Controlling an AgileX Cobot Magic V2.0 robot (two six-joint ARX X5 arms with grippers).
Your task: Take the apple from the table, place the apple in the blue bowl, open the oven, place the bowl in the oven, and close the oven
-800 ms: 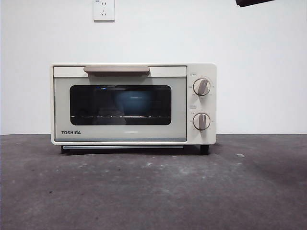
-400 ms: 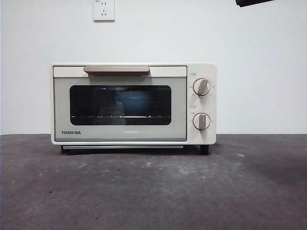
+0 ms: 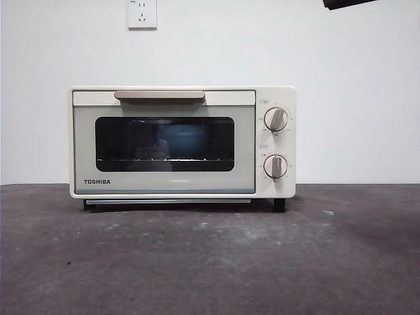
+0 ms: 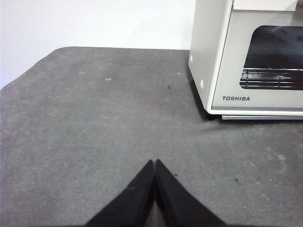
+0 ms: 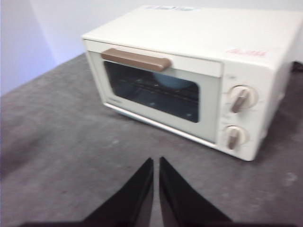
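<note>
The oven (image 3: pixel 182 142) stands shut with the blue bowl (image 3: pixel 185 139) dim behind its glass; task looks finished, left gripper (image 4: pixel 155 163) and right gripper (image 5: pixel 156 161) both clenched empty

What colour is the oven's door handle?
The handle is a matte beige-brown bar; the right wrist view shows it best.

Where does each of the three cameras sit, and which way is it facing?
Front view: low at table height, level onto the closed oven; a black arm tip at a top corner.
Left wrist view: on the left arm, looking down over the shut left claw onto the table.
Right wrist view: on the right arm, above the shut right claw.
All three show the oven.
</note>
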